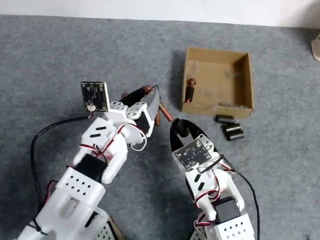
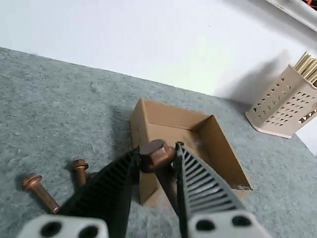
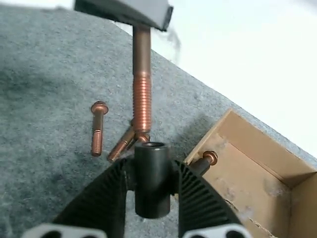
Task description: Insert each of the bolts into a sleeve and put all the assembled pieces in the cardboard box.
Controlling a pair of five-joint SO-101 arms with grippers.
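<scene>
The open-topped brown cardboard box (image 1: 218, 111) stands on the grey carpet-covered table (image 1: 50, 60), just ahead of the right tool (image 1: 177, 129) and towards its outer side. Inside the box, against the wall nearest the tools, lies one assembled piece (image 1: 189, 91), a copper bolt seated in a black sleeve. The left tool (image 1: 150, 101) is close beside the right one, its jaws closed most of the way on the flanged head of a long copper-coloured threaded bolt (image 3: 141, 89). The right tool's jaws are clamped around a short black cylindrical metal sleeve (image 3: 150, 183). The sleeve's open mouth faces the bolt's threaded tip, which is lined up close to it; whether they touch I cannot tell. Three more black sleeves (image 1: 231, 128) lie off the right tool's outer side, beside the box. Loose copper bolts (image 3: 97, 130) lie on the table beneath the left tool.
</scene>
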